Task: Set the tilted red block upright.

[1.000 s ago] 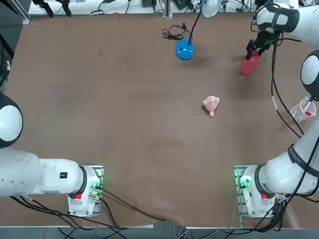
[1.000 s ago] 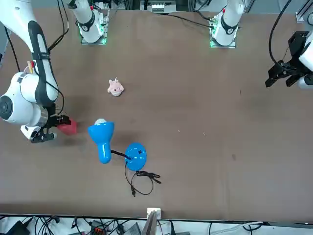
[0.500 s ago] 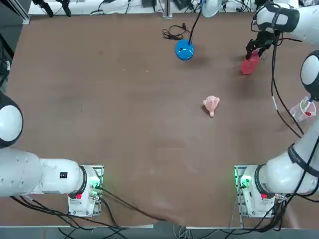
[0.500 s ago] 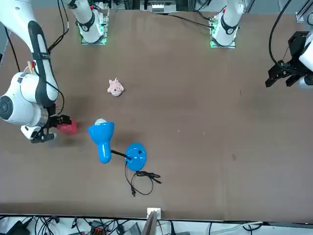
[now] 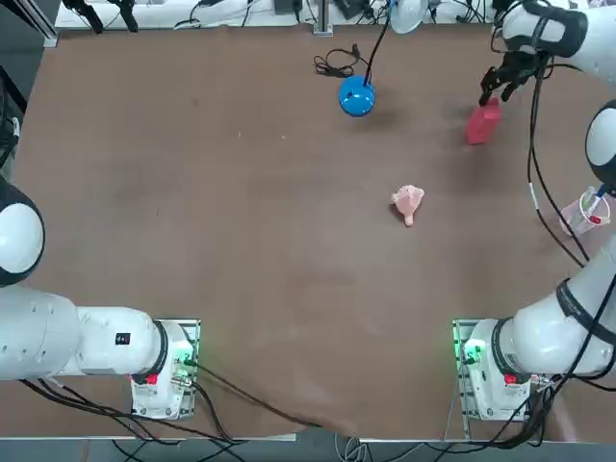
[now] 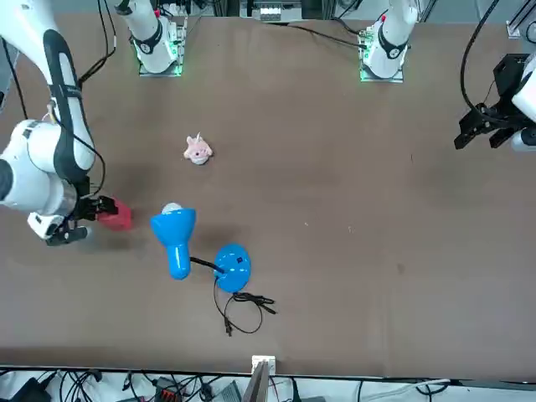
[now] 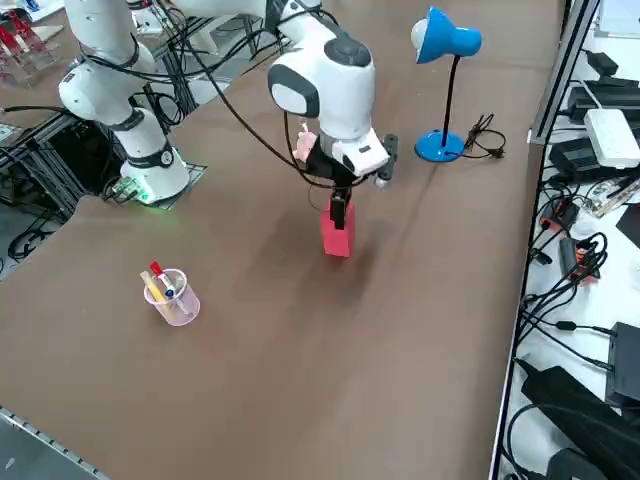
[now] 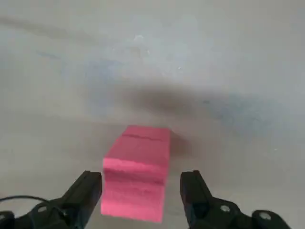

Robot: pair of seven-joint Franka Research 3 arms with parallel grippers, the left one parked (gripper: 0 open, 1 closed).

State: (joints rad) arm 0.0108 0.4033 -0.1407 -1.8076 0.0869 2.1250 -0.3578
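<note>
Right wrist view: right gripper [image 8: 140,191] jaws released, straddling the small matte red rectangular block [image 8: 137,171] without contact; a sideways withdrawal could topple it

- We see the red block [image 5: 483,122], a plain matte red-pink all over.
- The table [image 5: 241,241] is plain brown.
- The lamp [image 7: 444,45] is bright blue, shade and round base alike, with a black cord.
- The lumpy object [image 5: 408,202] is pale pink.
- The right gripper [image 8: 142,191] has black fingers; its arm is white.
- The cup [image 7: 176,298] is clear pinkish.
</note>
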